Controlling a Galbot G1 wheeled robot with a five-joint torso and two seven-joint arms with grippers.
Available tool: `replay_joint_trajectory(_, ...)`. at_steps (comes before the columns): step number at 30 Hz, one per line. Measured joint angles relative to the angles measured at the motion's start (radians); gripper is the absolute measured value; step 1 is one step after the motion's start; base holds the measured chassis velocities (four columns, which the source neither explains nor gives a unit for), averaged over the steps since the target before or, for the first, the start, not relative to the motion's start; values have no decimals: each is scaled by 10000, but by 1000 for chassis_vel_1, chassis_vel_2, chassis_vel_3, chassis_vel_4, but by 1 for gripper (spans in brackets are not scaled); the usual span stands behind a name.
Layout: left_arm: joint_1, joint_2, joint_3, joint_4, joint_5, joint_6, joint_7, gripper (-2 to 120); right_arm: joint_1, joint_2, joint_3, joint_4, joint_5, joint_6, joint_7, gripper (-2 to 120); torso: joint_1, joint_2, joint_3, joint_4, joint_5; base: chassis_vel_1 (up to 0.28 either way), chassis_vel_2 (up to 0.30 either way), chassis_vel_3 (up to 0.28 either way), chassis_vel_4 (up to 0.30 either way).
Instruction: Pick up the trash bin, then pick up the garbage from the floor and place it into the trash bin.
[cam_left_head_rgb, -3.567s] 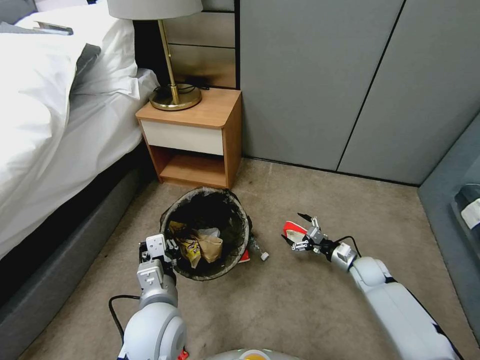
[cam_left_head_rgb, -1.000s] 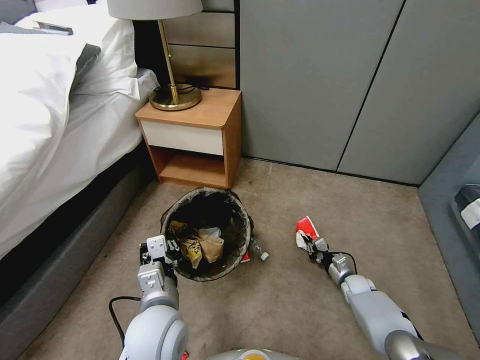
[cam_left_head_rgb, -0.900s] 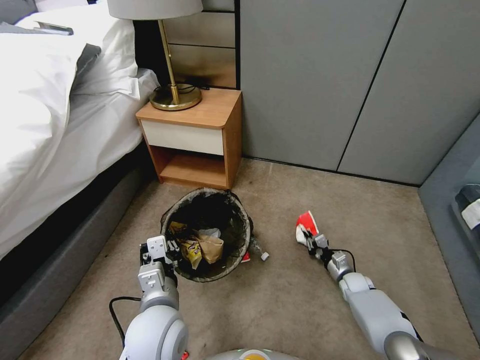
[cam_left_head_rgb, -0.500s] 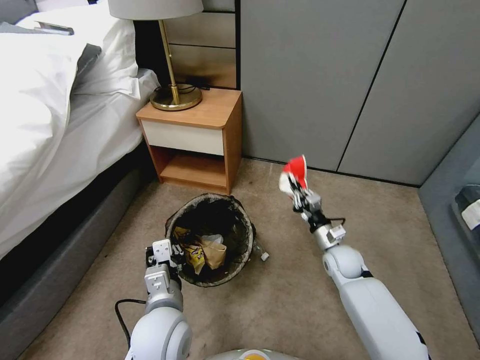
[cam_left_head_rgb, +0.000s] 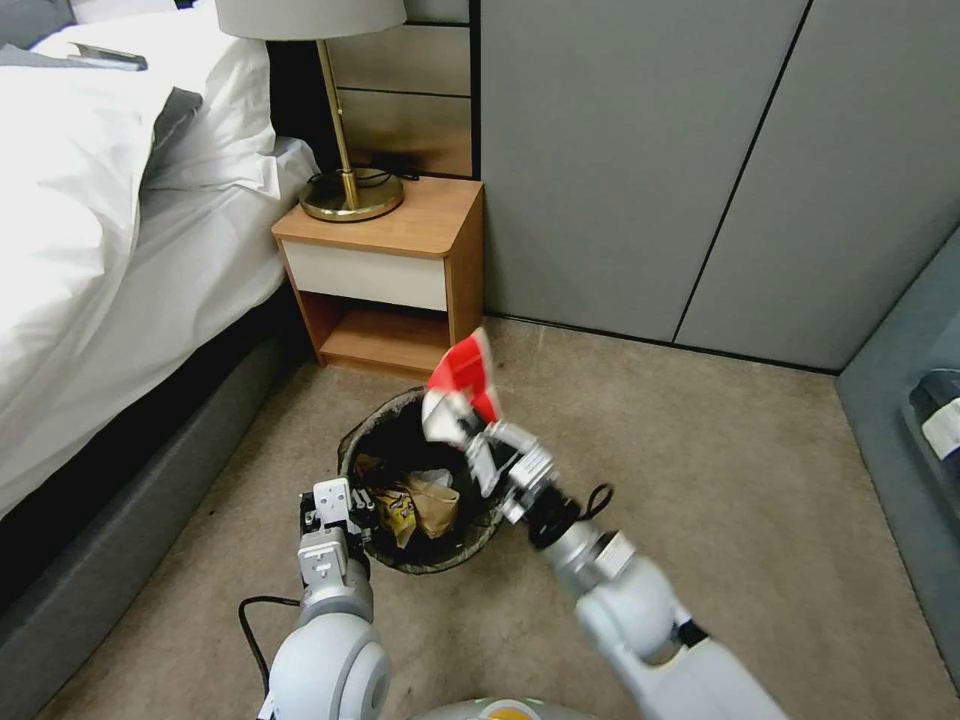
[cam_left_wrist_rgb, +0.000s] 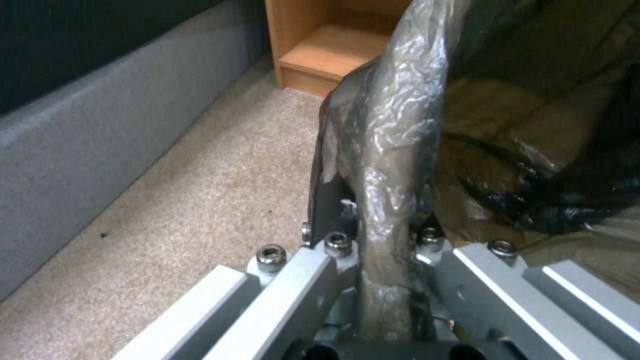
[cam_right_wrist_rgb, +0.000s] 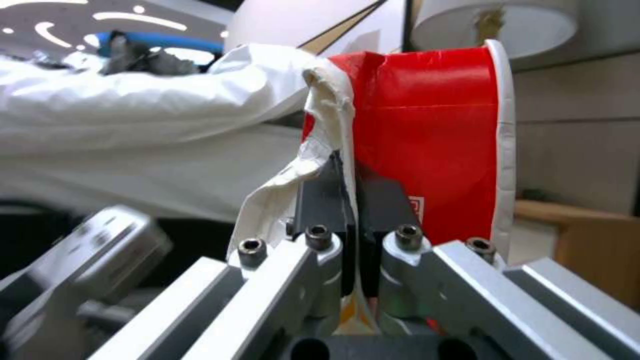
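The trash bin (cam_left_head_rgb: 425, 563), dark with a greyish liner over its rim, stands on the carpet in front of the nightstand. My left gripper (cam_left_head_rgb: 338, 508) is shut on its near-left rim; the left wrist view shows the liner-covered rim (cam_left_wrist_rgb: 393, 150) pinched between the fingers (cam_left_wrist_rgb: 333, 250). Inside lie yellow and brown wrappers (cam_left_head_rgb: 420, 503) and a white tissue (cam_left_head_rgb: 432, 478). My right gripper (cam_left_head_rgb: 470, 432) holds a red-and-white snack packet (cam_left_head_rgb: 460, 382) in the air above the bin's far right rim. In the right wrist view the packet (cam_right_wrist_rgb: 427, 135) is clamped between the shut fingers (cam_right_wrist_rgb: 320, 200).
A wooden nightstand (cam_left_head_rgb: 390, 270) with a brass lamp (cam_left_head_rgb: 348, 195) stands just behind the bin. The bed (cam_left_head_rgb: 100, 250) runs along the left. Grey wall panels (cam_left_head_rgb: 700, 170) close the back, and open carpet (cam_left_head_rgb: 760, 500) lies to the right, up to grey furniture (cam_left_head_rgb: 915, 430).
My right gripper shut on the red-and-white packet on the floor, lifted it, and swung it left over the bin. The left gripper and bin shifted slightly right.
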Motion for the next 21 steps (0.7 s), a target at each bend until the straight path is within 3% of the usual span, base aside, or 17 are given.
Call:
replay_joint_trajectory(15, 80, -10, 50, -176, 4, 1, 16, 0, 444, 347, -155, -1915, -103, 218, -17, 0, -1, 0, 0, 0, 1, 0, 0, 0, 0)
replay_joint_trajectory(21, 144, -34, 101, -225, -42, 1, 15, 0, 733, 476, -73, -2630, -421, 160, 462, 4, 0, 0, 0, 1, 1, 0, 0, 0, 0)
